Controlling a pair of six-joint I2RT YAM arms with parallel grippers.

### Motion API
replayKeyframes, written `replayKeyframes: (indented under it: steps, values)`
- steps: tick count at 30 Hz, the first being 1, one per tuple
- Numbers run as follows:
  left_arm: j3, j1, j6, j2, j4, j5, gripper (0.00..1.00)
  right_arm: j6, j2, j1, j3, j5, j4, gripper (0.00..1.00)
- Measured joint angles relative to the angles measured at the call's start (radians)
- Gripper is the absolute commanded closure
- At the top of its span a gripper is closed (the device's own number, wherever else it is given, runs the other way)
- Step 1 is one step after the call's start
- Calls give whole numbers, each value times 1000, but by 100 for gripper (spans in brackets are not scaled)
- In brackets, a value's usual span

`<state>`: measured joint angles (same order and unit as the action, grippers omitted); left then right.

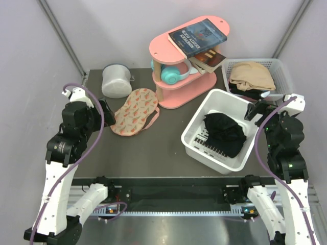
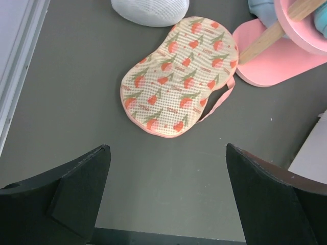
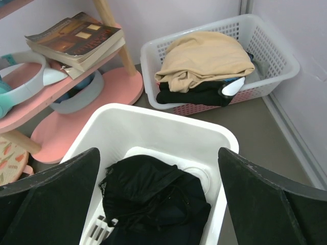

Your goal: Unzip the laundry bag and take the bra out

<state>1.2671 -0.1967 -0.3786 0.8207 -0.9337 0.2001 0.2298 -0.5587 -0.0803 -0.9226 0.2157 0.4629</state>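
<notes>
The left hand [image 2: 167, 166] hangs above the dark desk [image 1: 148, 148] with its two fingers spread wide and nothing between them; the laundry bag [image 2: 179, 76] lies flat on the desk just ahead of it, apart from the fingers, a peanut-shaped beige-pink pouch printed with red and green tulips; a thin pink strap [image 2: 223, 98] loops out from the bag's right edge; whether its zip is open or closed cannot be told. Beyond the bag, at its far end, stands a pale grey round container [image 2: 150, 11], very close to it; ahead and to the right of the hand, the base of a pink shelf [image 2: 276, 66] sits just beside the bag, with a wooden post rising from it; nothing lies between the hand and the bag.

The right hand [image 3: 158, 168] is also spread wide and holds nothing; it hovers over a white bin [image 3: 153, 115] that holds a crumpled black garment [image 3: 153, 199] directly below and ahead of the fingers. Beyond the bin, to the right, a white slotted basket [image 3: 271, 46] carries a folded beige cloth [image 3: 204, 56] over darker clothes; ahead to the left, the pink shelf bears books [image 3: 76, 38] and pale blue headphones [image 3: 25, 81]; the bin and shelf stand between this hand and the bag.
</notes>
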Motion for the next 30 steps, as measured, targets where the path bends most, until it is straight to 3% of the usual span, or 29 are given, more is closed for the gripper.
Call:
replayKeyframes:
  steps: [12,15,17,21,30]
  values:
    - [-58,0,-11,-65,8,-10,1,14,0,0,0,-2,18,2]
    - [-71,0,-29,-3,28,-13,1,18,0,0,0,-2,19,1]
    - [-92,0,-53,67,44,-6,8,19,1,0,0,-3,21,1]
    - [-181,0,-102,180,85,17,4,17,10,0,0,-2,49,1]
    - [-346,46,-220,220,208,-22,5,18,69,0,0,-2,116,1]
